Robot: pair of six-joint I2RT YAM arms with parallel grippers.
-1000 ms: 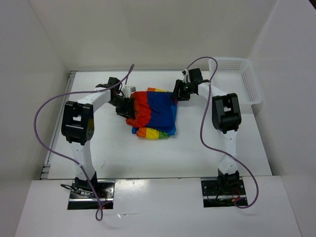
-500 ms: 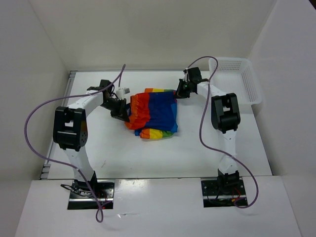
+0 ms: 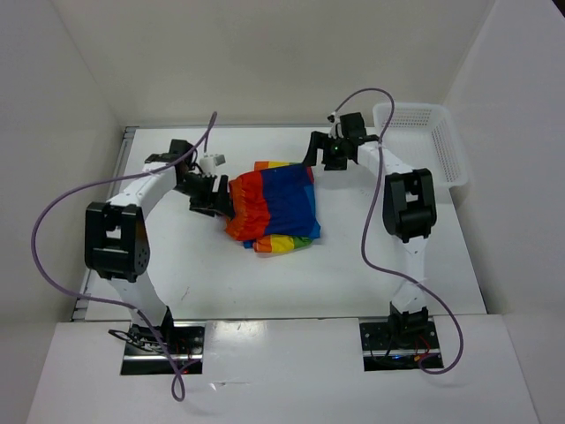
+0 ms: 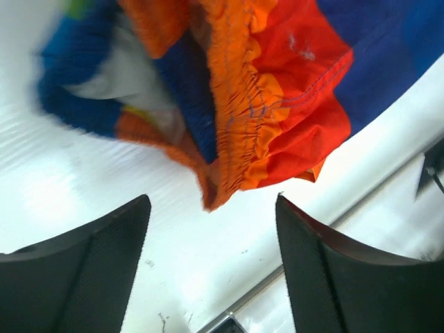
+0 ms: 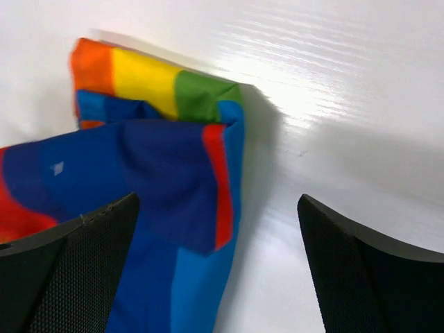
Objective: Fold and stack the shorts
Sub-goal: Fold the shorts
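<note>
One pair rainbow shorts (image 3: pixel 274 203), loosely folded; left gripper (image 4: pixel 211 208) and right gripper (image 5: pixel 218 205) both spread, empty. Your risk: a shallow pinch drags one layer, undoing the fold.

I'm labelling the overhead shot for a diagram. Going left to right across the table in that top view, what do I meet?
left claw → shorts → right claw → white basket
</note>
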